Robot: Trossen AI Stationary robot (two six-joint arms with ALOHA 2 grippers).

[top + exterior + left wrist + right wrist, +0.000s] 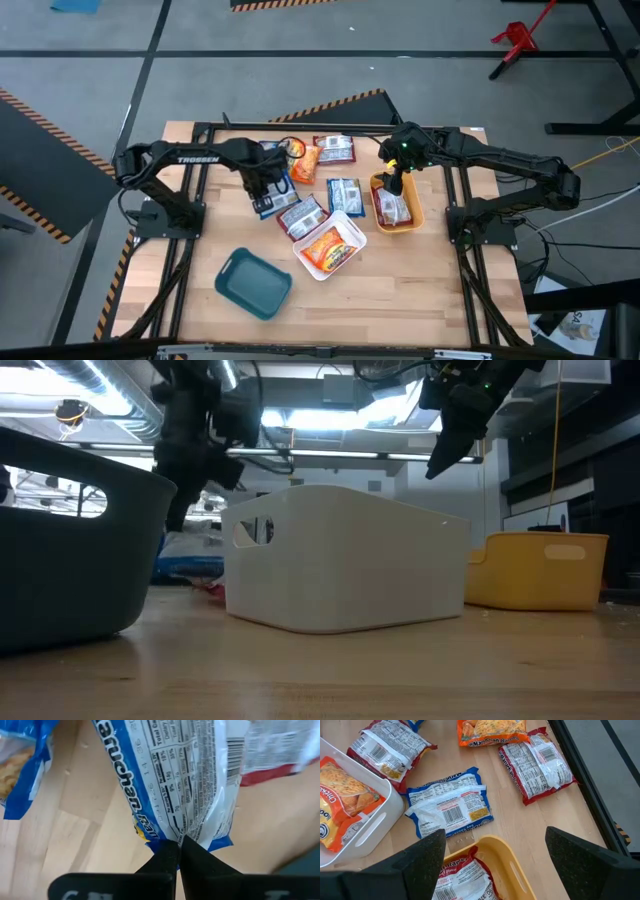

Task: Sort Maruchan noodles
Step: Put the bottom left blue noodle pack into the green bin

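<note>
Since these packets are thin glossy film over a brittle noodle block, expect them to be light, slick and crinkly; squeezing the block will crack it, so the crimped end seam is the place to pinch.

Left side first. The left gripper (179, 851) is closed tight on the end seam of a blue packet (175, 780), fingertips meeting right at the film edge. That's a small bite on slippery plastic, so I'd judge it could slide out under a fast swing. In the high view the gripper (268, 186) sits over the blue packet (272, 196) at the left end of the pile, on the wood. The teal bin (254, 283) lies nearer the front edge, well apart from it, and looks empty.

Centre: the white bin (330, 246) holds an orange packet (326, 250). Loose on the table around it: a red-and-silver packet (301, 215) touching the bin's rim, a blue one (344, 194) just behind it, another orange (304, 160) and another red-and-silver (334, 148) towards the back.

Right: the right gripper (394, 184) hangs above the back end of the yellow bin (414, 216) with jaws spread wide, holding nothing. A red-and-silver packet (460, 880) lies in the bin directly under it. Nearest loose item from its wrist view is the blue packet (449, 805), label side down, just beyond the bin rim; its seams are exposed at both short ends.
</note>
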